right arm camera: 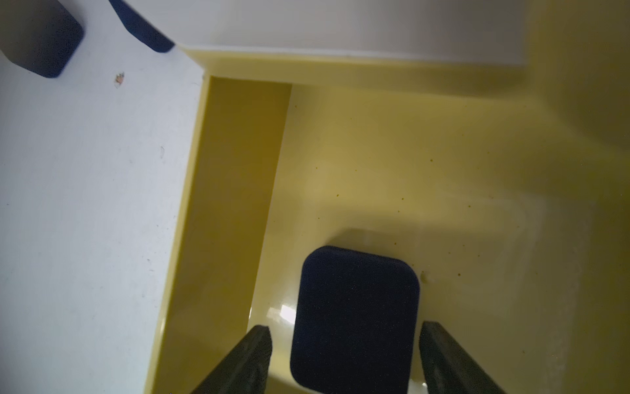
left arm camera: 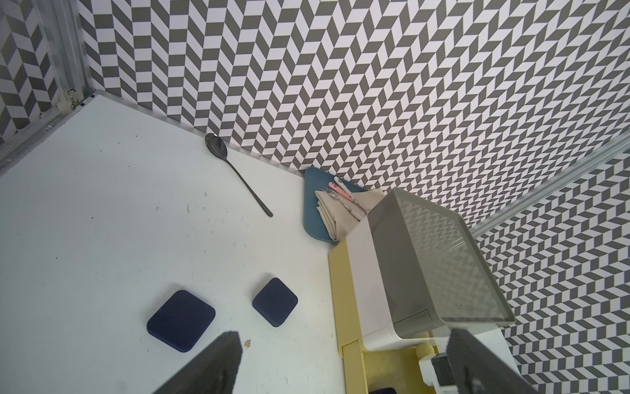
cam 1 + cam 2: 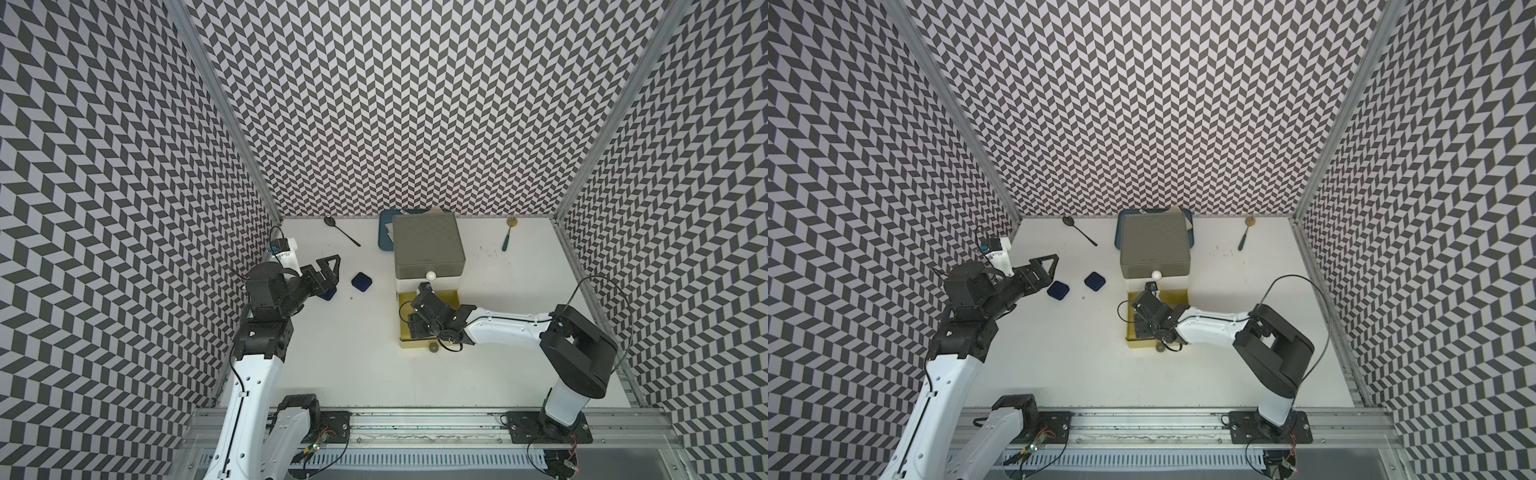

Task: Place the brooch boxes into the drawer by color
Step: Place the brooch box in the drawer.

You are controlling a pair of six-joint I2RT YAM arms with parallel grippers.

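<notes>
The drawer chest (image 3: pixel 428 245) stands at the back middle, with its bottom yellow drawer (image 3: pixel 449 299) pulled out. My right gripper (image 1: pixel 346 327) reaches down into that drawer (image 1: pixel 409 170) and is open. A navy brooch box (image 1: pixel 356 307) lies flat on the drawer floor between its fingers, with a gap on each side. Two more navy brooch boxes (image 2: pixel 181 320) (image 2: pixel 275 302) lie on the table left of the chest, in both top views (image 3: pixel 362 281) (image 3: pixel 1059 291). My left gripper (image 2: pixel 344 334) hovers open high above the table, holding nothing.
A black spoon (image 3: pixel 343 232) lies at the back left and a gold-and-teal spoon (image 3: pixel 508 237) at the back right. Behind the chest, a dark blue tray (image 2: pixel 315 204) holds a napkin and cutlery. The yellow drawer's grey knob (image 3: pixel 433 348) juts towards the front.
</notes>
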